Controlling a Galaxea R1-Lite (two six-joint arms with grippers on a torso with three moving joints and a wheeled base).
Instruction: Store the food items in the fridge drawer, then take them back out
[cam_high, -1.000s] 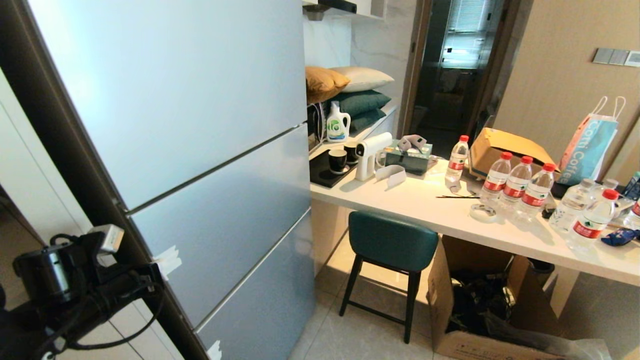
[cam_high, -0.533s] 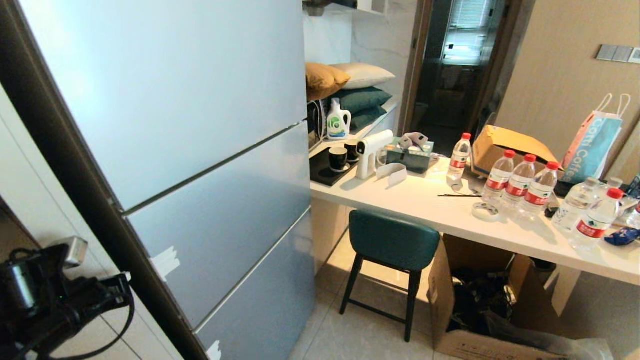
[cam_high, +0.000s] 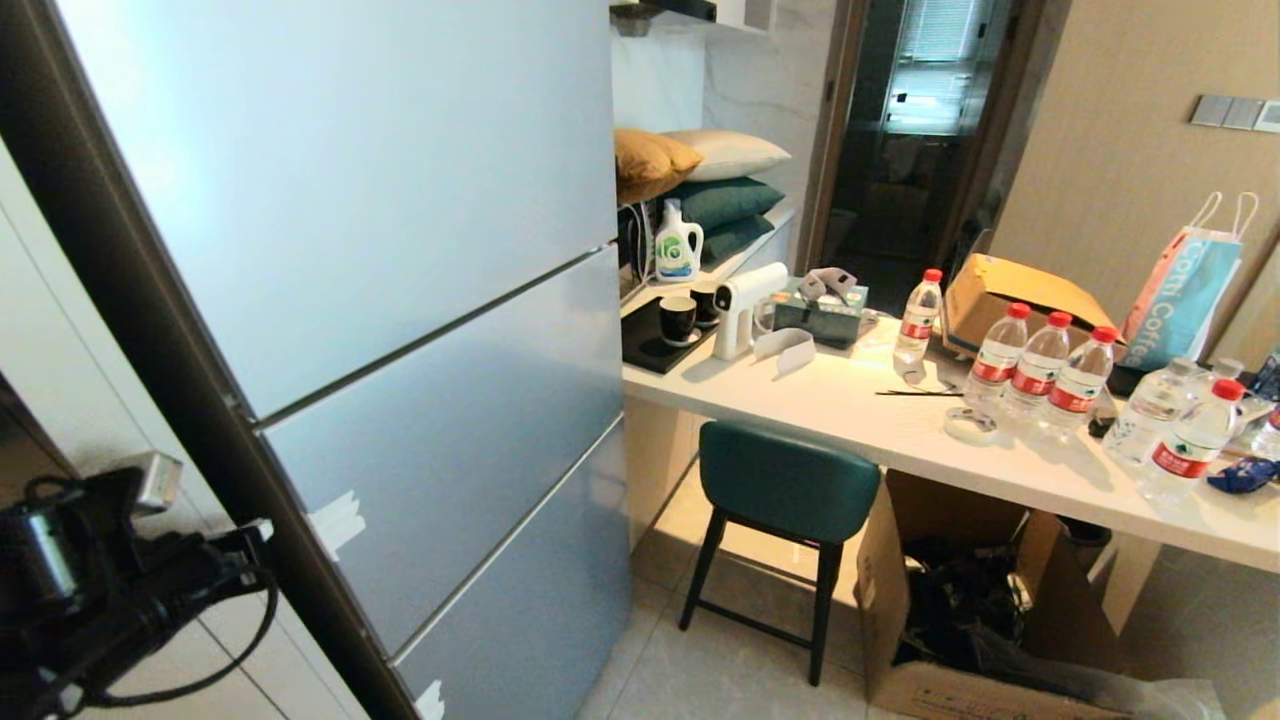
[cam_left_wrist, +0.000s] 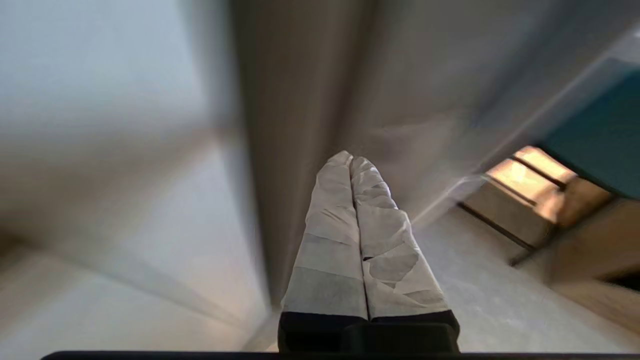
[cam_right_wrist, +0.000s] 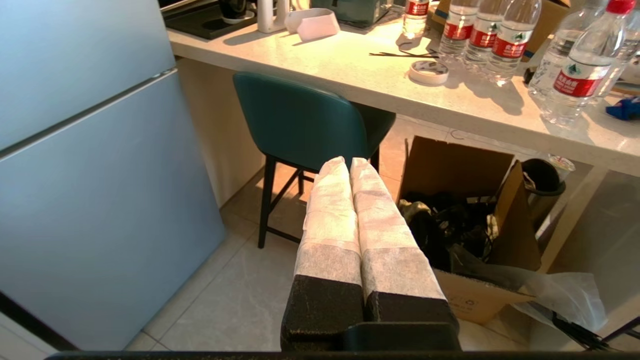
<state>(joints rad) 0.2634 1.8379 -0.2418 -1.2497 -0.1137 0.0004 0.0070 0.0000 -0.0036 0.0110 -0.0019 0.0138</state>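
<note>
White-wrapped fingers (cam_left_wrist: 350, 165) of the left gripper (cam_left_wrist: 351, 159) are pressed together at the closed fridge's (cam_high: 420, 400) dark edge. Right gripper (cam_right_wrist: 349, 162) hangs shut too. No drawer, potato or pepper shows. Next, I think, pull the door open.

fridge (cam_high: 400, 300) shut — drawer, food unseen

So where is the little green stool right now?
In the head view the green stool stands on the floor, tucked partly under the white counter, between the fridge on its left and the open cardboard box on its right.
</note>
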